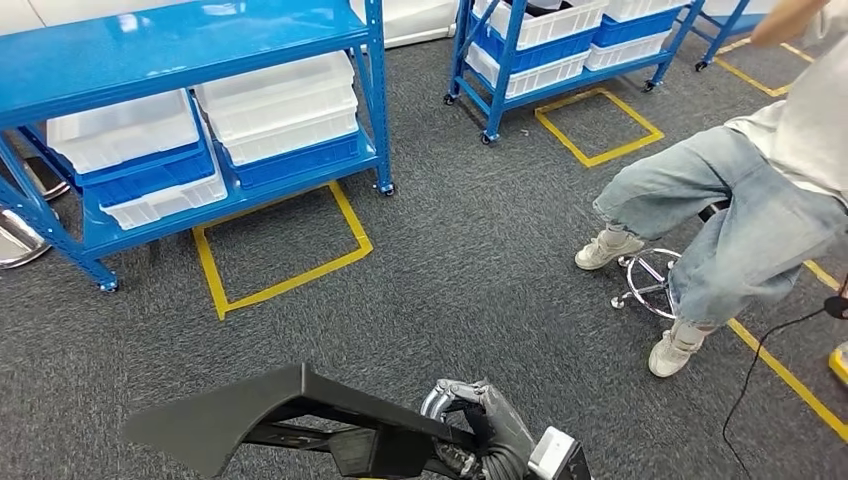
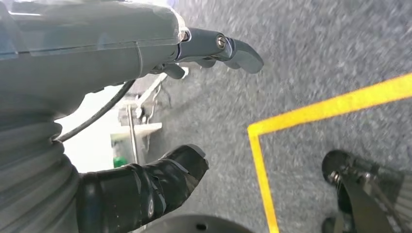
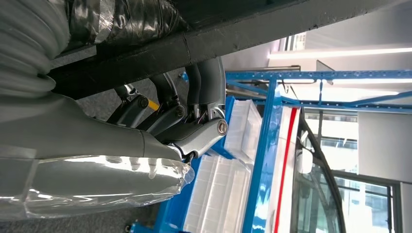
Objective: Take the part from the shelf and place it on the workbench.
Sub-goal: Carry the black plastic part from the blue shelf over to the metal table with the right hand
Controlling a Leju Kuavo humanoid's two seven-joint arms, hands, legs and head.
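A long black angular part [image 1: 250, 415] hangs low in the head view, above the grey carpet. My right hand [image 1: 490, 425] grips its right end, fingers curled around it. In the right wrist view the part [image 3: 272, 24] runs as a dark bar, and the fingers [image 3: 194, 121] wrap under it. My left hand [image 2: 97, 73] hangs over the floor in the left wrist view, with its thumb [image 2: 160, 179] and fingers [image 2: 218, 46] apart and nothing between them. The blue shelf [image 1: 370, 90] with white bins [image 1: 280, 105] stands at the far left.
A second blue shelf [image 1: 520, 60] with bins stands at the back. A person [image 1: 760, 200] sits on a stool [image 1: 650, 285] to the right, feet on the carpet. Yellow tape squares [image 1: 290, 280] mark the floor. A black cable [image 1: 760, 360] trails at the right.
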